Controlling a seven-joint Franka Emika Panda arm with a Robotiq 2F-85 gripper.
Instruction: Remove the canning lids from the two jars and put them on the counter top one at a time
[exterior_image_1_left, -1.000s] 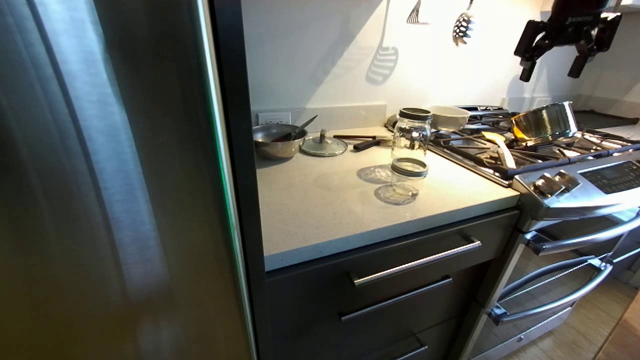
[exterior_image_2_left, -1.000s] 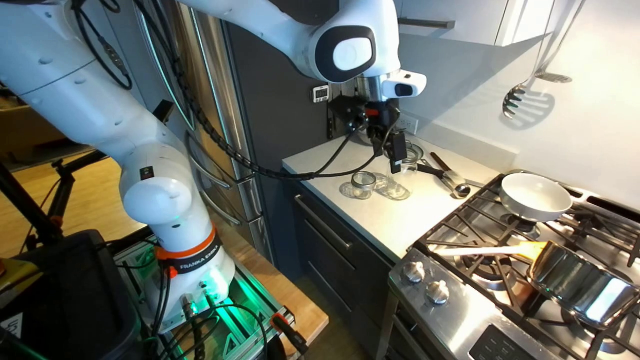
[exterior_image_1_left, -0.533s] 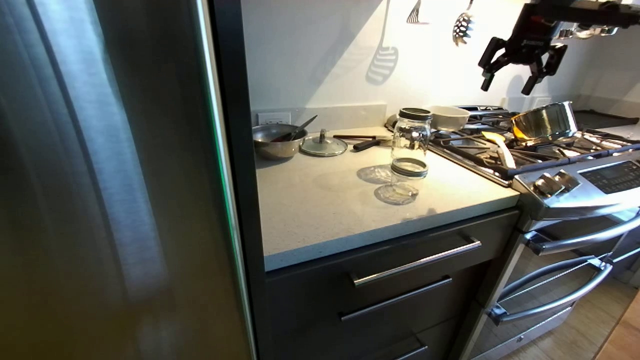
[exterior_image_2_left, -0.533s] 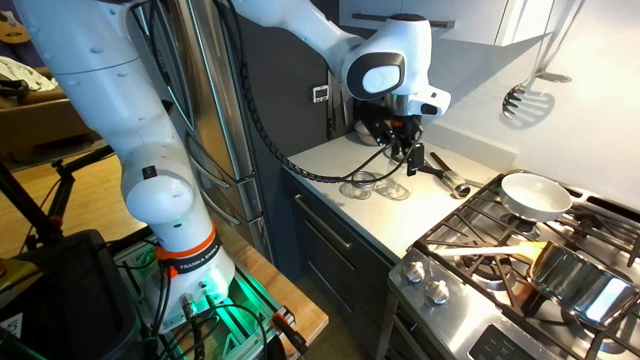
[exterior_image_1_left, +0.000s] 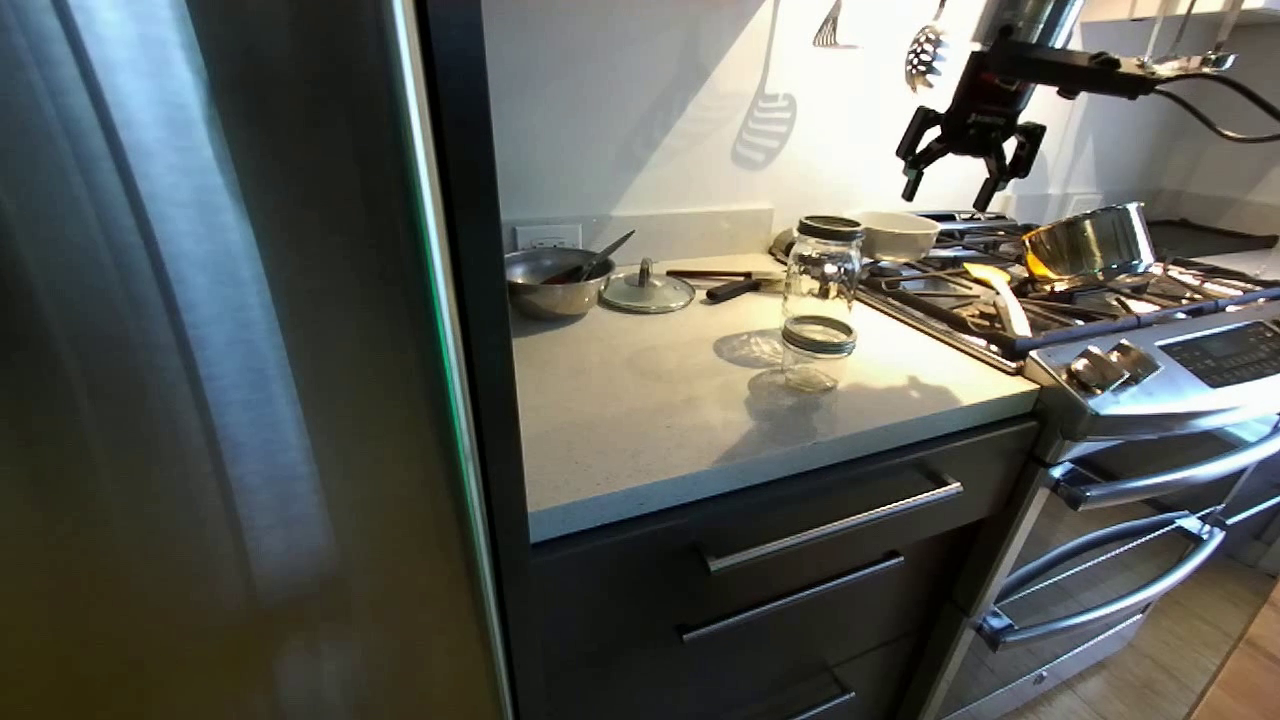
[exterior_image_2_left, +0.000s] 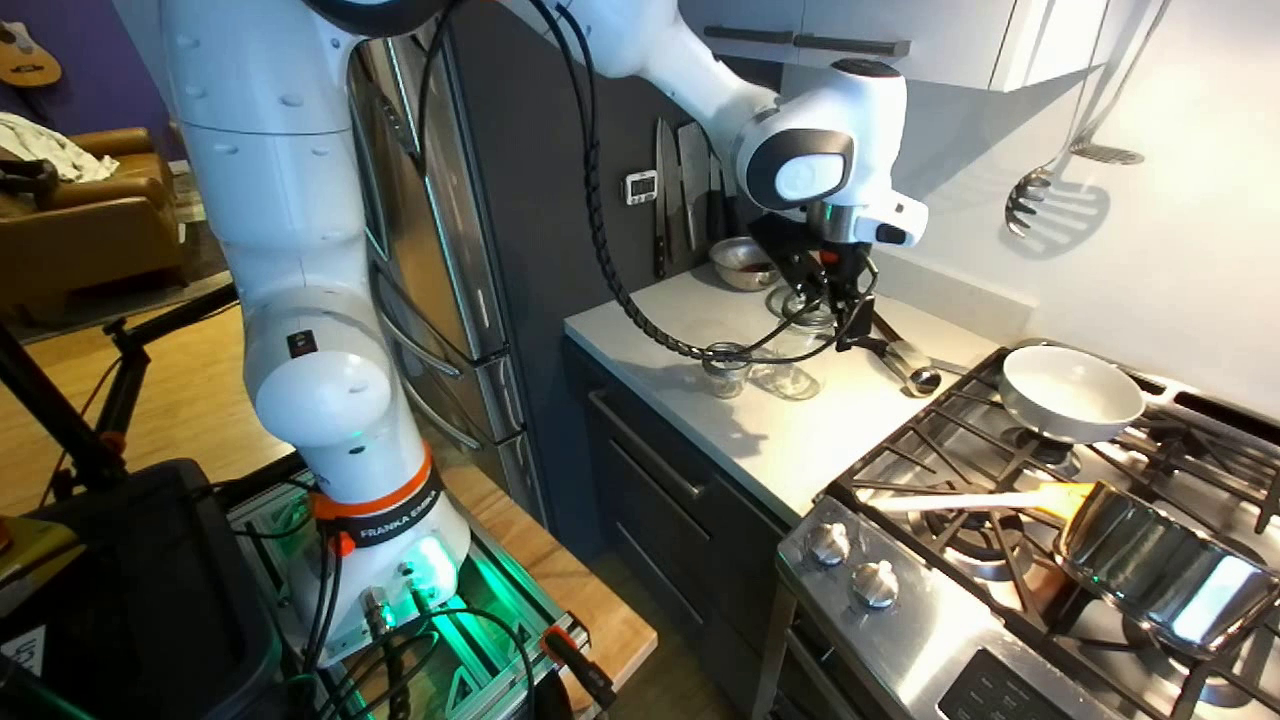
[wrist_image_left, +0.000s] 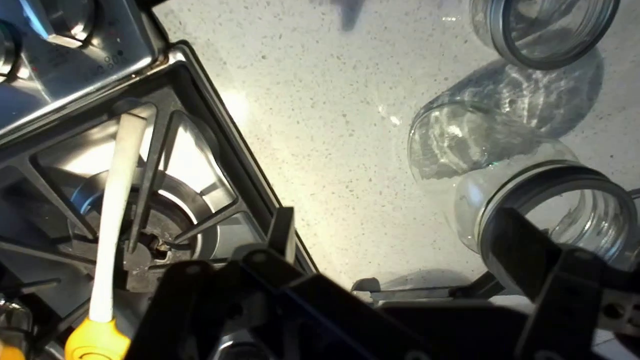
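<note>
On the pale counter top (exterior_image_1_left: 640, 420) stand the two clear glass jars, a tall jar (exterior_image_1_left: 820, 275) behind a short jar (exterior_image_1_left: 808, 376). A dark ring lid (exterior_image_1_left: 830, 229) is on the tall one's mouth. Another ring lid (exterior_image_1_left: 819, 345) circles the short one's mouth. My gripper (exterior_image_1_left: 948, 192) hangs in the air beyond and right of the jars, open and holding nothing. In the wrist view, one finger of the gripper (wrist_image_left: 402, 230) overlaps the tall jar's ring (wrist_image_left: 575, 175); the short jar's ring (wrist_image_left: 545, 62) lies at upper right.
The gas stove's black grates (exterior_image_2_left: 965, 530) carry a white pan (exterior_image_2_left: 1070, 392), a tilted steel pan (exterior_image_2_left: 1165, 570) and a yellow-headed utensil (wrist_image_left: 107, 240). A steel bowl (exterior_image_1_left: 560, 290) and a glass pot lid (exterior_image_1_left: 648, 292) stand at the counter's back. My arm's cable (exterior_image_2_left: 650, 335) loops past the short jar.
My open gripper has come lower and shifted toward the jars' side of the stove, its shadow now falling across the counter by the short jar. Jars and lids have not moved.
</note>
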